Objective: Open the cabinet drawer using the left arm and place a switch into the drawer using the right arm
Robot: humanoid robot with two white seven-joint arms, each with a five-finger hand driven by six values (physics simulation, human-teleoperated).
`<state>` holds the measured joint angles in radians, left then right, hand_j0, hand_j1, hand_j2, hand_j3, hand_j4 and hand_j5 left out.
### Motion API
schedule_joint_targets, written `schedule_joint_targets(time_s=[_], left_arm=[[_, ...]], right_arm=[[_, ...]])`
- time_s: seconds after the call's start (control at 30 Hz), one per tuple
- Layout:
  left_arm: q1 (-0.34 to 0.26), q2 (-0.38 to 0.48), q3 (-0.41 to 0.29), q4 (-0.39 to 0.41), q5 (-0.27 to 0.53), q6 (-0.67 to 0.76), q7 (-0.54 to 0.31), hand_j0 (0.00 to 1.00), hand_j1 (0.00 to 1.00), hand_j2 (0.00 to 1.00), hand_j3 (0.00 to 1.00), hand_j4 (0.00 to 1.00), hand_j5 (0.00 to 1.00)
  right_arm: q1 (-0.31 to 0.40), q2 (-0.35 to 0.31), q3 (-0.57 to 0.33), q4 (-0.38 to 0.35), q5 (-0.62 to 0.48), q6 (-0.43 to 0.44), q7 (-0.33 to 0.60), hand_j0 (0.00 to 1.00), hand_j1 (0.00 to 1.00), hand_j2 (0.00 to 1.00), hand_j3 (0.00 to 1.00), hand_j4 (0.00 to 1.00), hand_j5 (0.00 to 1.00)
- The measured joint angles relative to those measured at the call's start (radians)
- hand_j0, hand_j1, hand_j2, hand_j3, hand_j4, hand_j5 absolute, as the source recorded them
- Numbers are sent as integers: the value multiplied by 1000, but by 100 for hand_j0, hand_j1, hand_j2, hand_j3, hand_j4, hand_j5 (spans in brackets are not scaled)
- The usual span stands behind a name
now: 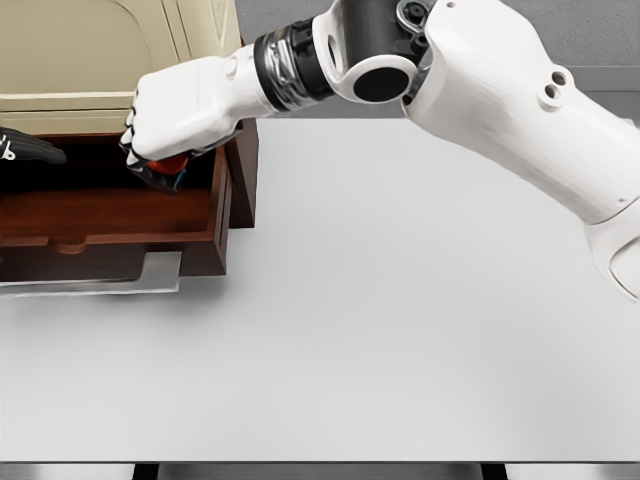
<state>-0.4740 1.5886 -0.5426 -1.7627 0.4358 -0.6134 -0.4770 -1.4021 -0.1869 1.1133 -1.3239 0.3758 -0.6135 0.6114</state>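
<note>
Over the open drawer (110, 215), right hand (180, 115) fingers (150, 150) clutch the switch (165, 168).

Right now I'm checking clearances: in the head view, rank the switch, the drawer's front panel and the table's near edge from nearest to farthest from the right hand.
From the right hand:
1. switch, in its fingers over the drawer's right end.
2. drawer's front panel, below left.
3. table's near edge, at the bottom.

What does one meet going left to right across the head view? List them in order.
Left hand's dark fingers → open drawer → right hand holding the switch → bare white table
</note>
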Motion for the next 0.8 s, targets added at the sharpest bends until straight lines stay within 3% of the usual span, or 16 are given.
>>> schedule_joint_targets(time_s=[0.13,0.17,0.2,0.53,0.63,0.73,0.8], left_arm=[[0,0,-2,0,-2,0,0,100,100,100,100,100,100],[0,0,-2,0,-2,0,0,100,100,100,100,100,100],[0,0,-2,0,-3,0,0,100,100,100,100,100,100],[0,-1,-3,0,-3,0,0,100,100,100,100,100,100],[14,-2,-2,0,-1,0,0,100,100,100,100,100,100],[17,-33,0,0,-3,0,-3,100,100,100,100,100,100],[13,-73,2,0,-3,0,-7,100,100,100,100,100,100]], right_arm=[[-8,14,0,21,4,0,0,53,53,53,53,53,53],[-8,16,0,24,5,0,0,65,65,65,65,65,65],[-8,18,0,26,6,0,0,100,100,100,100,100,100],[-14,14,-10,16,4,0,0,100,100,100,100,100,100],[51,-84,-49,-104,2,-1,0,100,100,100,100,100,100],[143,-256,-143,-274,-20,-1,0,100,100,100,100,100,100],[236,-373,-238,-335,-52,0,0,100,100,100,100,100,100]])
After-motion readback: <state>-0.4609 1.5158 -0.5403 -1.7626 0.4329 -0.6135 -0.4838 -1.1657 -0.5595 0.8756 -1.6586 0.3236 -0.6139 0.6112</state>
